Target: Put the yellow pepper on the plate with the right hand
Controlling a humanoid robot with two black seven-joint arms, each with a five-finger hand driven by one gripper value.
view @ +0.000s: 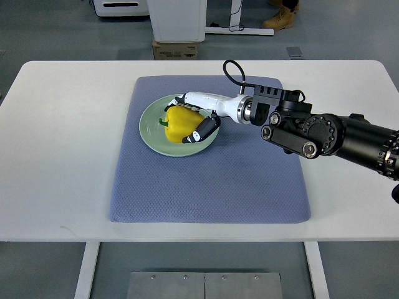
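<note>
A yellow pepper [177, 121] with a green stem lies on a pale green plate [151, 132] in the upper left part of a blue-grey mat [212, 180]. My right hand [194, 118] reaches in from the right and sits over the plate, its fingers curled around the pepper's right side, one dark finger [204, 129] below it and white fingers above it. The pepper rests on the plate's surface. The left arm does not show.
The mat lies on a white table [56, 156]. My right forearm [312, 128] crosses the mat's upper right corner, with a black cable loop [234, 71] above the wrist. A cardboard box [176, 48] and a person's boot [282, 18] are beyond the far edge.
</note>
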